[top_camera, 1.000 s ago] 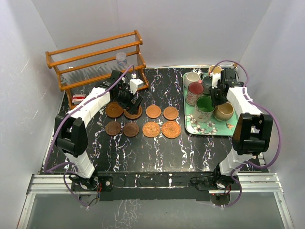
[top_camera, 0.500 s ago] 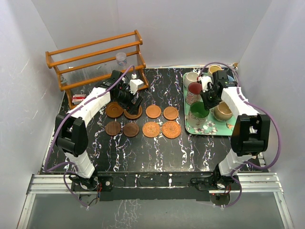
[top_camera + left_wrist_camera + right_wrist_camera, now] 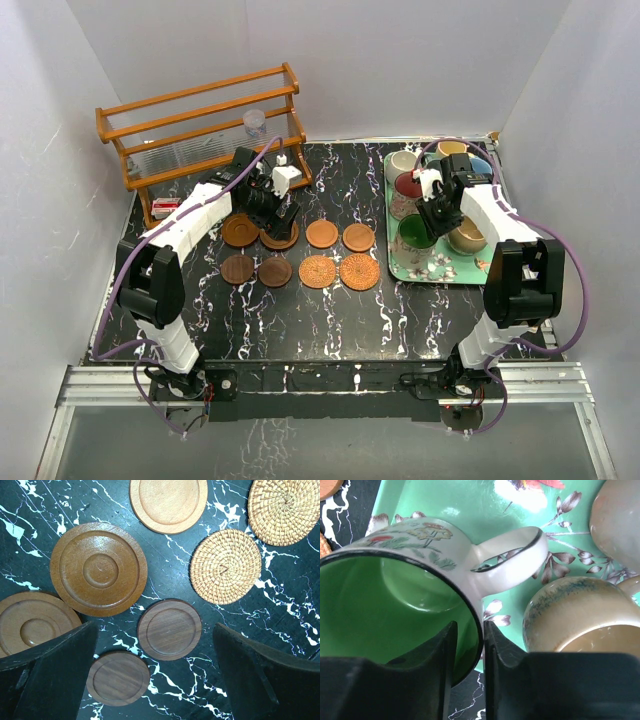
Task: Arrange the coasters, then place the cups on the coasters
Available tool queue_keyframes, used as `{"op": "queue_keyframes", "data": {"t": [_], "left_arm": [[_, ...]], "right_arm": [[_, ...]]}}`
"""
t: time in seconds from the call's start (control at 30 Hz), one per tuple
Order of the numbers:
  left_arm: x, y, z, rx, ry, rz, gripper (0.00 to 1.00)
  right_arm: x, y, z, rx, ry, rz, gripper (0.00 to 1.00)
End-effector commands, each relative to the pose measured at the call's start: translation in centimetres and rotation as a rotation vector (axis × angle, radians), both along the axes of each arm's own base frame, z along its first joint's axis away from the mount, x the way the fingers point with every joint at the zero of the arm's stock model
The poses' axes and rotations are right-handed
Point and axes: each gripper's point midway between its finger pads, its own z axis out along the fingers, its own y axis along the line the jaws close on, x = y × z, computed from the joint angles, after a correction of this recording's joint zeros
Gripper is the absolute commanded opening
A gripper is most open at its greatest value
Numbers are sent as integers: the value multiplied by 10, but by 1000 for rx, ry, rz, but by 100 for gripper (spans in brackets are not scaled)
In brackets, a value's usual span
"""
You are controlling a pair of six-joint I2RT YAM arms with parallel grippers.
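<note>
Black table (image 3: 300, 310) with coasters (image 3: 318, 271) laid out left of the tray (image 3: 425, 268), mugs (image 3: 411, 184) all on the tray, left claw (image 3: 155, 645) wide apart, right claw (image 3: 469, 630) around the green mug (image 3: 395, 600) rim, tight or not, cannot tell.

You have plain white walls (image 3: 400, 60) on three sides, a black, white-veined marble counter (image 3: 300, 310), and a wooden rack (image 3: 200, 110) at upper left.

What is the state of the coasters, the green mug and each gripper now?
Coasters, flat in two rows, all bare.
Green mug, upright on the tray.
Left gripper, open wide above the coasters.
Right gripper, jaws astride the green mug's rim; grip unclear.
</note>
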Motion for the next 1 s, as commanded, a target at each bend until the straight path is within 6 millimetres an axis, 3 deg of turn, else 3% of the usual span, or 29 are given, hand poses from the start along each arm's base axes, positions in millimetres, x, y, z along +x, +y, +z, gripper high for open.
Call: {"op": "queue_keyframes", "data": {"t": [0.0,0.23,0.47,0.7,0.97], "left_arm": [[-1,-4,16,-33,-26,-13,96],[-3,-12,21,-83,-44,-27,96],[-23,-42,46,-243,-52,-200,94],[-32,-63,91,-351,-131,-328,92],[-14,-86,138,-407,-190,-151,91]], "right_arm": [[-1,-1,15,-4,-40,-31,19],[-4,1,37,1,-75,0,1],[0,24,79,102,-167,142,0],[15,76,132,212,-304,316,0],[57,158,198,292,-540,398,0]]}}
